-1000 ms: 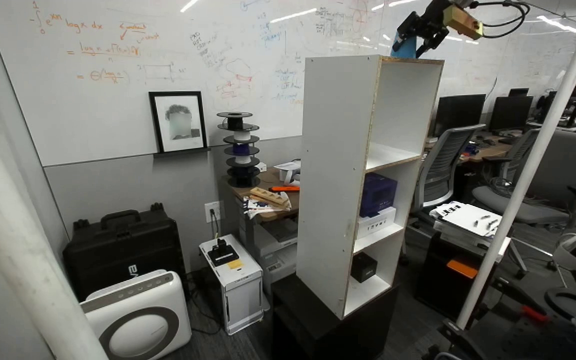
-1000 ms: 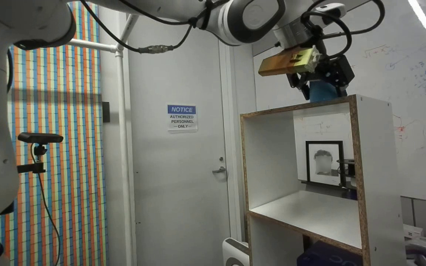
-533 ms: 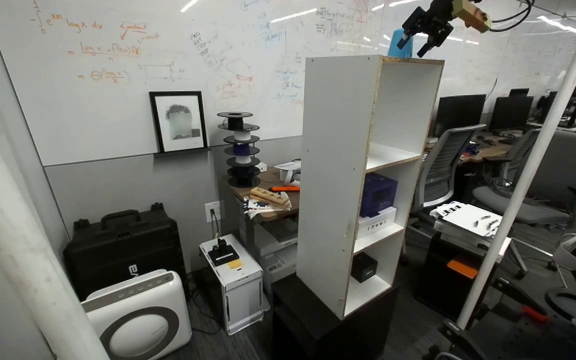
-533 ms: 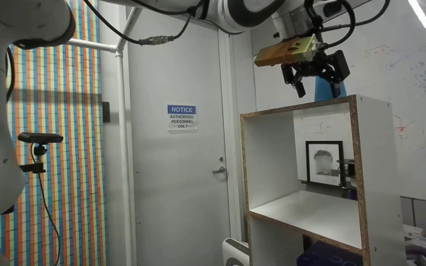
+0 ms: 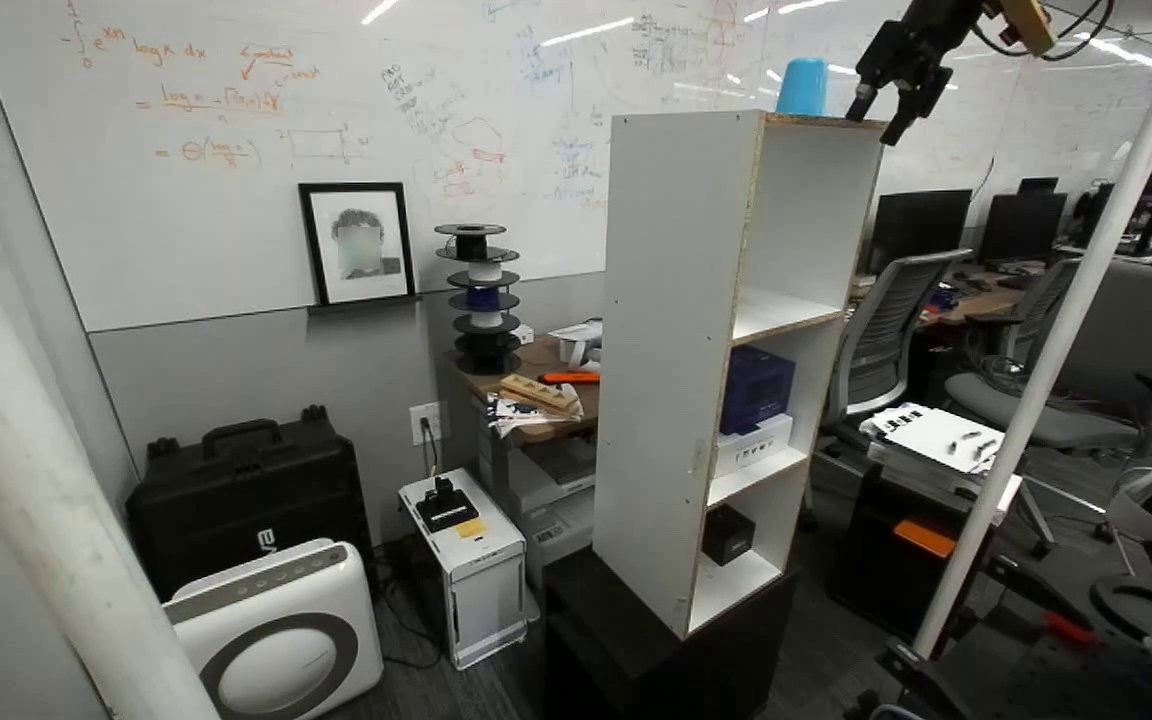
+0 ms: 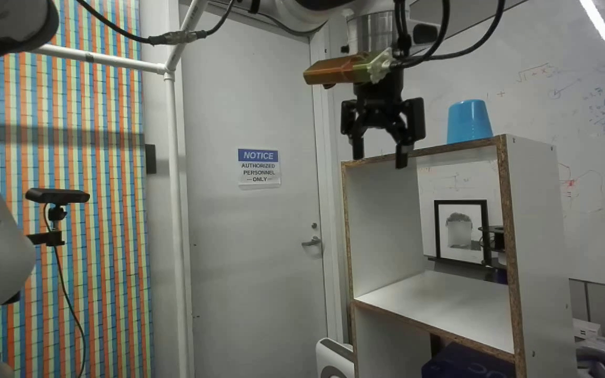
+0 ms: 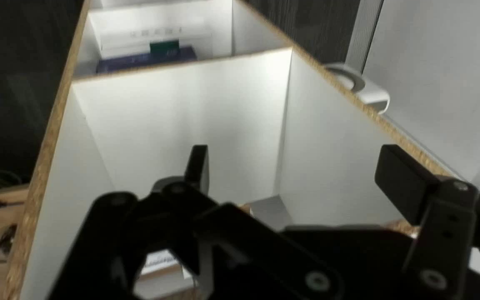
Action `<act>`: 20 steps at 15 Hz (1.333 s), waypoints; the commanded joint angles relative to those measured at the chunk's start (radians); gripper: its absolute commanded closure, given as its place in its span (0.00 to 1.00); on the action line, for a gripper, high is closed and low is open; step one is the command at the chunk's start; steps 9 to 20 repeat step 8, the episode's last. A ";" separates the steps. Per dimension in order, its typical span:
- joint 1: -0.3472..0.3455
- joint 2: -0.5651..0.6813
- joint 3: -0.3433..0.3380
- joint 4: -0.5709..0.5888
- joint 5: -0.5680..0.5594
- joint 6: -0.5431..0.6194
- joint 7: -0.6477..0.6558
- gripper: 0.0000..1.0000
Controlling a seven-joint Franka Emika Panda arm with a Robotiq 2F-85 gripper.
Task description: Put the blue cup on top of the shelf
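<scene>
The light blue cup [image 5: 802, 87] stands on top of the white shelf [image 5: 676, 350], narrower end up, and both also show in an exterior view, the cup [image 6: 469, 122] near one front corner of the shelf top [image 6: 539, 252]. My gripper [image 5: 876, 118] is open with nothing between its fingers. It is apart from the cup, off to its side; in an exterior view the gripper [image 6: 380, 154] has its fingertips by the shelf's upper front edge. In the wrist view the gripper [image 7: 298, 175] looks down along the shelf's open compartments [image 7: 223, 125]; the cup is out of that view.
A blue-purple object [image 5: 758, 388] on a white box [image 5: 753, 445] fills part of the middle compartment. A small black box [image 5: 727, 533] sits in the lowest one. A white pole [image 5: 1056, 350] and office chairs [image 5: 901, 320] stand beyond the shelf. A whiteboard [image 5: 236, 200] is behind.
The gripper was around the cup, then drew back from it toward the shelf's front and side. The cup stayed standing on the shelf top.
</scene>
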 commanded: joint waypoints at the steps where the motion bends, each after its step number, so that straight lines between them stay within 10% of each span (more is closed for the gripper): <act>1: -0.004 -0.058 0.008 -0.110 -0.066 -0.157 -0.014 0.00; 20: -0.005 -0.029 0.004 -0.126 -0.071 -0.186 -0.005 0.00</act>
